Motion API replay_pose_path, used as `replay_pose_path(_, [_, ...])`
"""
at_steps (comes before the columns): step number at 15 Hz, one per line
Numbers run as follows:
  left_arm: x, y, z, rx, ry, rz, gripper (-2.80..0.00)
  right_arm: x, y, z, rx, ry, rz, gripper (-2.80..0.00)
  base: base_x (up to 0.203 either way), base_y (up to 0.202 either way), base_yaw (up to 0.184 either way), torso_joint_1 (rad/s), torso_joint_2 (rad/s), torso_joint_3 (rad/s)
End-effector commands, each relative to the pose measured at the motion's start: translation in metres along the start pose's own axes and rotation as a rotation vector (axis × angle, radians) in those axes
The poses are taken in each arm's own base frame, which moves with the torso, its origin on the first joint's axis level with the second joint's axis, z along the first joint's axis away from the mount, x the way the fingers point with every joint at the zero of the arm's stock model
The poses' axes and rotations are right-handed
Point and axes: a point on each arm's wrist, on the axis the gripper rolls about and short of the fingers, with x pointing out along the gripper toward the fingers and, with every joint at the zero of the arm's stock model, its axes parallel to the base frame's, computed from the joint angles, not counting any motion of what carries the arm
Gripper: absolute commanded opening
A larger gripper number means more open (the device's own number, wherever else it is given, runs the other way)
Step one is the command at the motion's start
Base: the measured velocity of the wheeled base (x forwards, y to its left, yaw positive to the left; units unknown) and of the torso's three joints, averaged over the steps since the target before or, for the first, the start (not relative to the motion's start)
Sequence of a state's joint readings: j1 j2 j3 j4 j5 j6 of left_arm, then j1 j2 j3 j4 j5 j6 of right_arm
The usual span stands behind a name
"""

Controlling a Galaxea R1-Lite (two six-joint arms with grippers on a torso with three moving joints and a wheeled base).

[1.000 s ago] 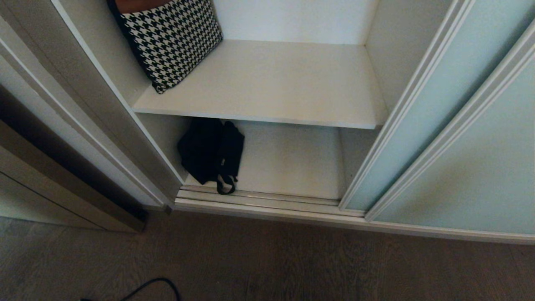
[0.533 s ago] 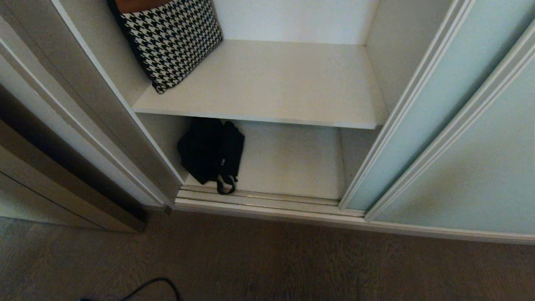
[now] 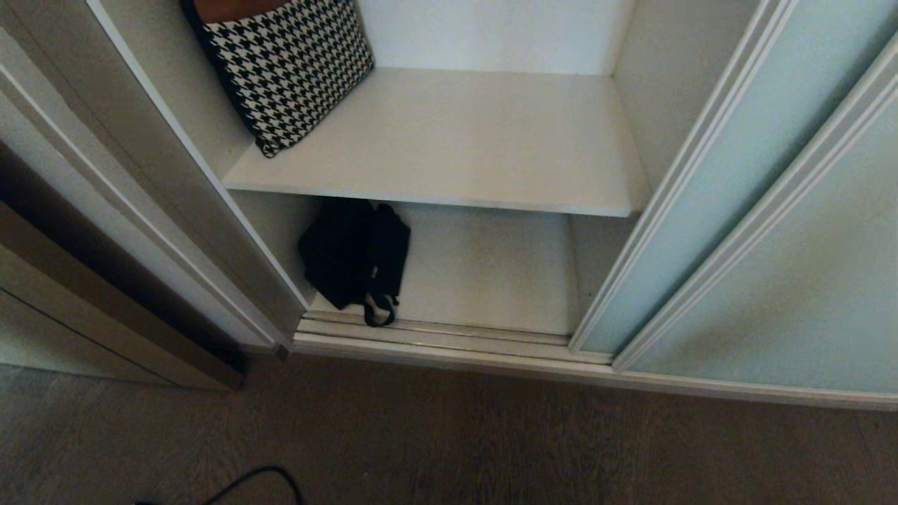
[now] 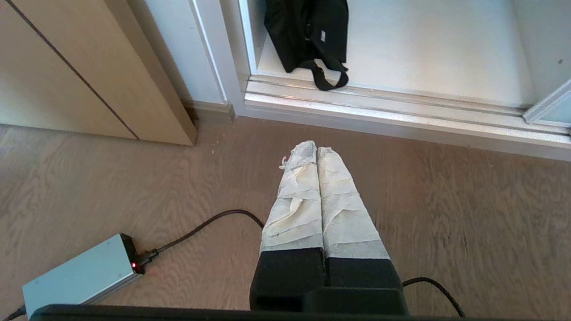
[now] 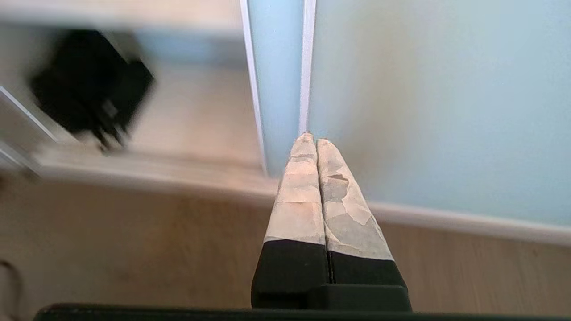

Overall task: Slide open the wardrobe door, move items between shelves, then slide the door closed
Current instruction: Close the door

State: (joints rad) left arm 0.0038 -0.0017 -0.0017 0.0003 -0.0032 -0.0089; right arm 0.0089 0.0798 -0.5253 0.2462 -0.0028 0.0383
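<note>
In the open bay of the wardrobe, nothing has shifted across the last second in the head view: the black bag (image 3: 354, 259) lies where it lay, slumped at the left end of the lower shelf (image 3: 491, 270), its strap loop hanging over the door track (image 3: 449, 330). The upper shelf (image 3: 449, 140) carries only a houndstooth cushion (image 3: 287, 66) leaning in its left corner, with bare board beside it. The sliding wardrobe door (image 3: 708, 175) already stands pushed to the right, overlapping the other panel, so the opening step looks done.

The change is on the right arm. Its wrist view is smeared with motion on the bag's side, which I read as the arm swinging; the right tool (image 5: 311, 139) is pressed narrow, fingertips together and holding nothing, pointing at the door's frame edge with the bag off to one side. The left tool (image 4: 310, 148) hangs low over the wood floor (image 4: 446, 223), likewise narrow and empty, just short of the track, with a power brick (image 4: 76, 272) and cable on the floor nearby; that arm appears parked.

My judgement is that the moving step is only beginning: the bag is not yet touched, and the right tool would have to widen before it could take the strap or the fabric
</note>
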Motion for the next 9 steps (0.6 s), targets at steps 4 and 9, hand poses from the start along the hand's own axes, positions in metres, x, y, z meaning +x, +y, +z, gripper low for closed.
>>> replay_pose_path(4, [0.000,0.000,0.000,0.000,0.002,0.001,-2.80,0.012,0.002,0.102,0.071,0.107,0.109,-2.80,0.000,0.000,0.000,0.000,0.00,0.000])
replay_pose_path(9, [0.000,0.000,0.000,0.000,0.002,0.001,-2.80,0.073,0.005,0.156,0.279,0.233,0.199,-2.80,0.000,0.000,0.000,0.000,0.00,0.000])
